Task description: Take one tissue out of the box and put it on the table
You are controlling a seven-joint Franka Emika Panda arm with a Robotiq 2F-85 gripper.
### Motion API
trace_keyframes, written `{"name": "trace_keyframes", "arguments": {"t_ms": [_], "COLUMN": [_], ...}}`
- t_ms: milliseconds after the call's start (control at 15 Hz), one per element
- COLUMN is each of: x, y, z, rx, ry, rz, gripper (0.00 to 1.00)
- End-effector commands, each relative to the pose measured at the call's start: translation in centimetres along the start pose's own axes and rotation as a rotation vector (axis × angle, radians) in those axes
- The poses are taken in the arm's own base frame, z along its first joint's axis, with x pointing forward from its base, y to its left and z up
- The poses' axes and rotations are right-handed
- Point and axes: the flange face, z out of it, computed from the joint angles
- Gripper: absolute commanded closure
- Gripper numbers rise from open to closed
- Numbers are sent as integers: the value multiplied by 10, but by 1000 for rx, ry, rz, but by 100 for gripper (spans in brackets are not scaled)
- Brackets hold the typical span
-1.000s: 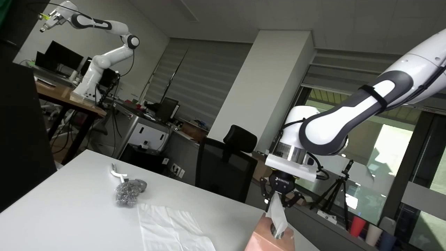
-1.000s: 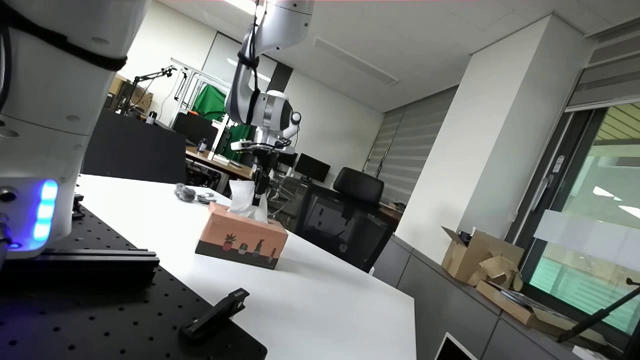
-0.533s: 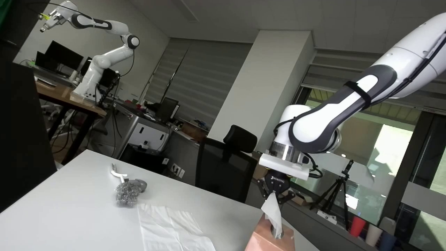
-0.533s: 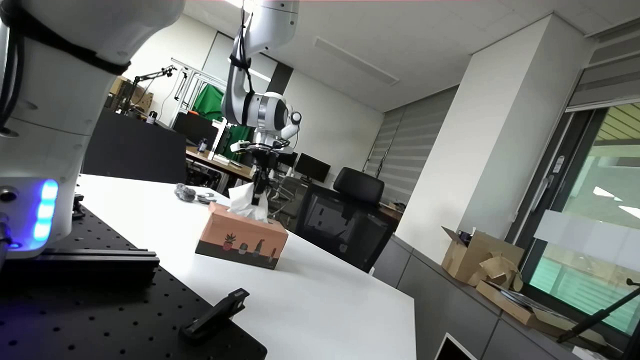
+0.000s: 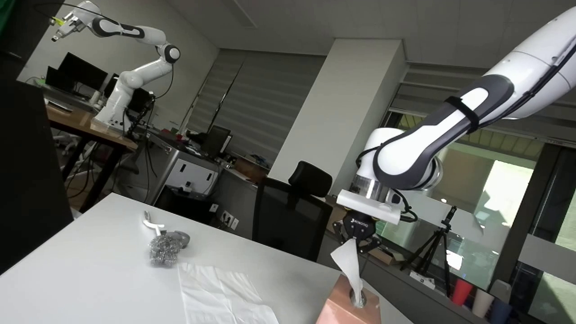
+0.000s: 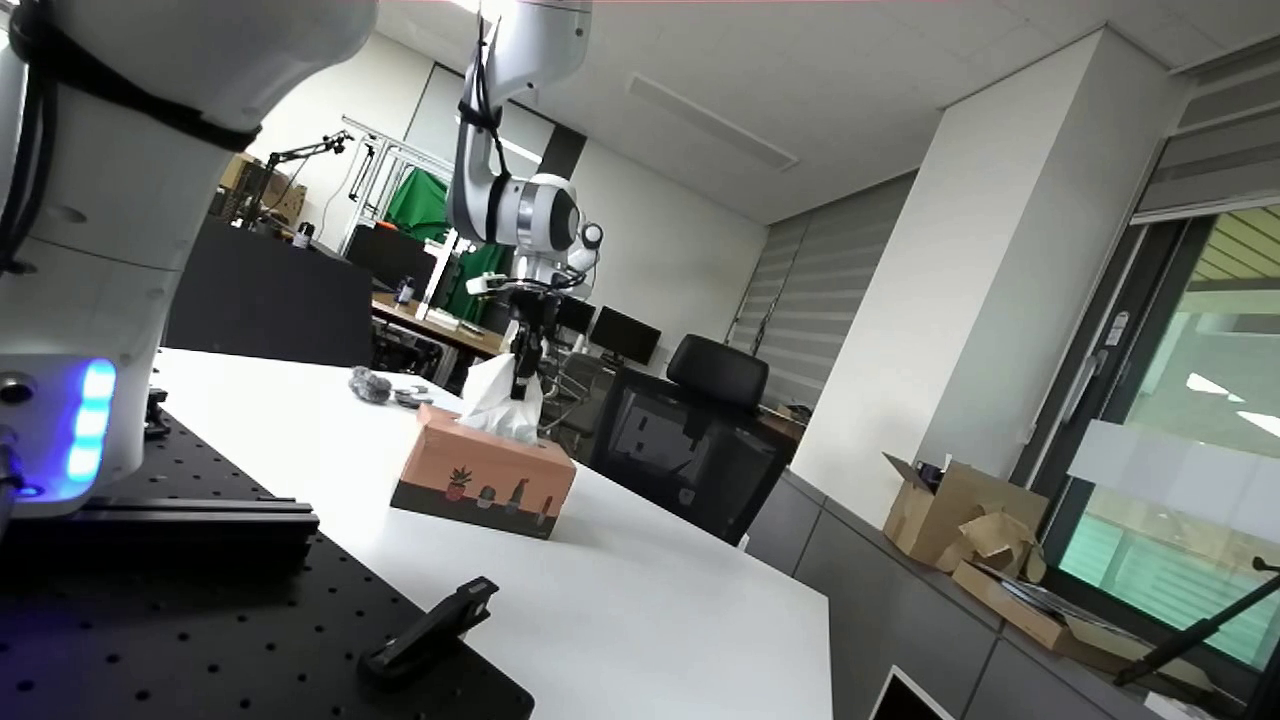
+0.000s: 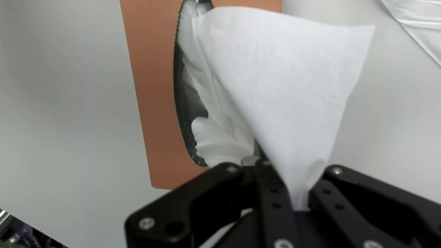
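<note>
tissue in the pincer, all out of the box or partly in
Partly in: the wrist view shows the tissue running into the box, and both exterior views show it reaching up to the pincer.

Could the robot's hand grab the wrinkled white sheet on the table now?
Probably not yet: the gripper looks shut on a tissue whose lower end goes into the box. Nothing seen covers the sheet, though.

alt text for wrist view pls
A black metal gripper pinches a thin white paper tissue that reaches into the curved opening of an orange cardboard box on a pale tabletop; another creased white sheet lies top right.
</note>
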Motion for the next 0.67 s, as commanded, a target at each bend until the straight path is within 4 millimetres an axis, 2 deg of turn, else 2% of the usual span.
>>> {"name": "trace_keyframes", "arguments": {"t_ms": [0, 333, 600], "x": [9, 31, 57], "y": [10, 27, 53], "z": [-44, -103, -142], "rx": [59, 130, 157], "ry": [27, 109, 197], "rz": [-1, 20, 67], "gripper": [100, 100, 100]}}
